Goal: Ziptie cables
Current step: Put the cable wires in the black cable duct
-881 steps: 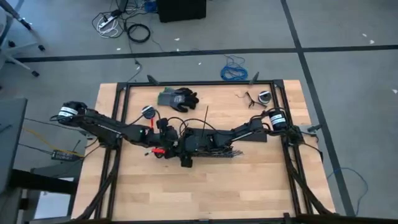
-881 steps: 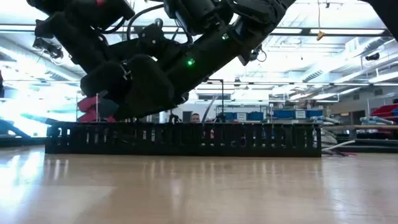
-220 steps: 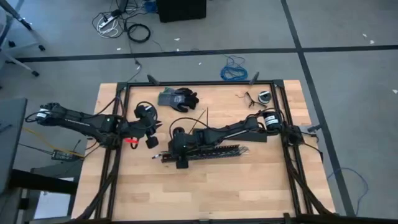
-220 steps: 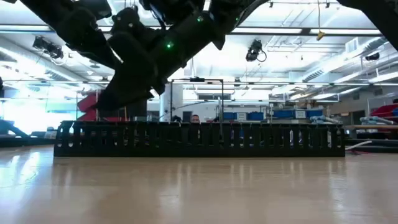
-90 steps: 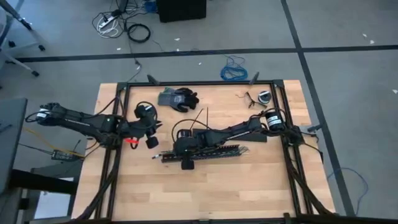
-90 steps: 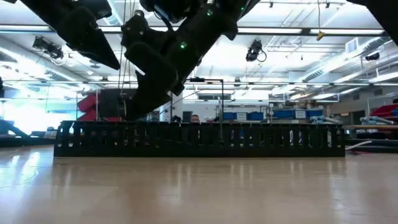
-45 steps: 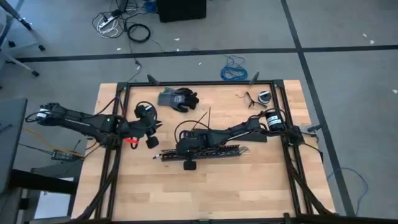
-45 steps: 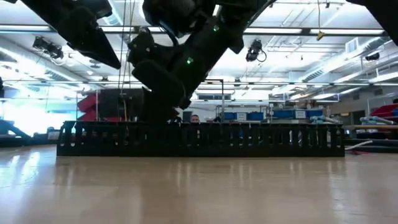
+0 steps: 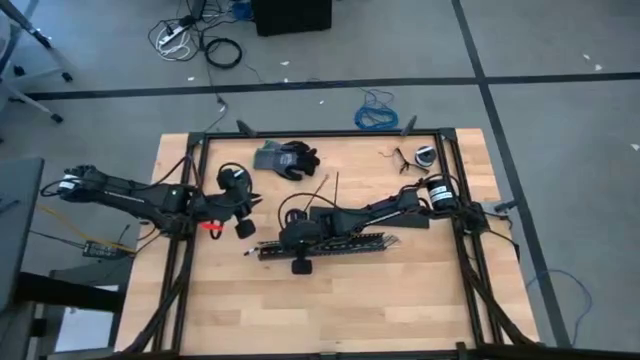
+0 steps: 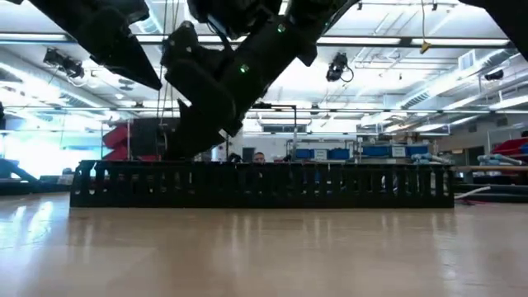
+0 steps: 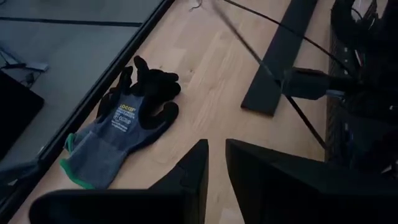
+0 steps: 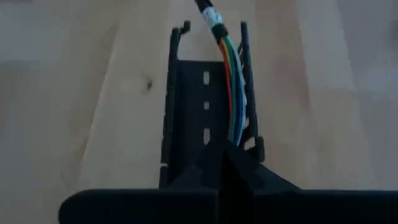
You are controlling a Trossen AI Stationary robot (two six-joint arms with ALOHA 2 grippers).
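Cables (image 12: 233, 93) lie in the slotted black tray (image 12: 205, 93) mid-tabletop, the right tool (image 12: 225, 163) pinched shut just above them, holding nothing visible, and could snag and drag them out; the left tool (image 11: 214, 163), slightly parted and empty, waits near the left edge.

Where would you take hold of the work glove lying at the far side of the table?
Probably at the grey cuff end of the work glove, coming straight down from above. It lies flat and limp on the wooden table, its dark fingers spread at one end, so the bunched cuff with the green hem offers the thickest fold to pinch. The left tool is nearest.
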